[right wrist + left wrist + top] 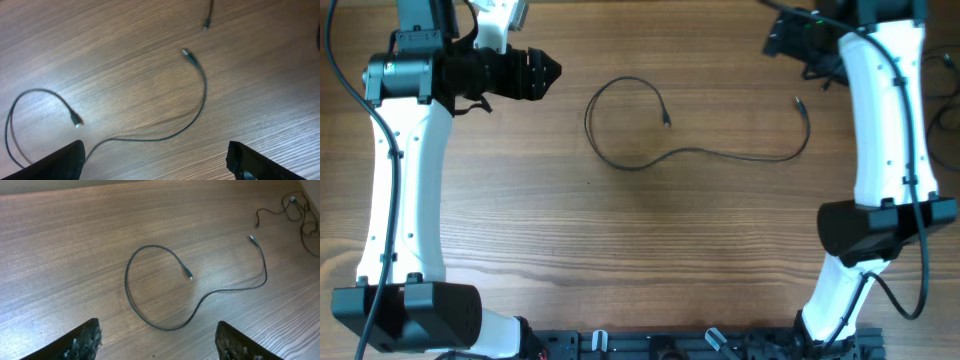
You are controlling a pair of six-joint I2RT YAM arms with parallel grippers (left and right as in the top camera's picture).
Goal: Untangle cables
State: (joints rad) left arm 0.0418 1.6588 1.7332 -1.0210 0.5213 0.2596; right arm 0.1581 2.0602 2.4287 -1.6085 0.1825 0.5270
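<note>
left pincer [157, 330] partly open — cable [125, 282] lies just ahead, untouched

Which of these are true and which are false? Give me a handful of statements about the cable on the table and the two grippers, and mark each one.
1. The cable lies on the table, touched by neither gripper. True.
2. The left gripper is shut on the cable. False: its jaws stand open and empty, and the cable lies out ahead of it.
3. One end of the cable curls round into an open loop. True.
4. The cable is pulled into a knot. False: it nowhere crosses itself, and both plug ends lie free.
5. The right gripper holds a plug end. False: it is open and holds nothing.
</note>
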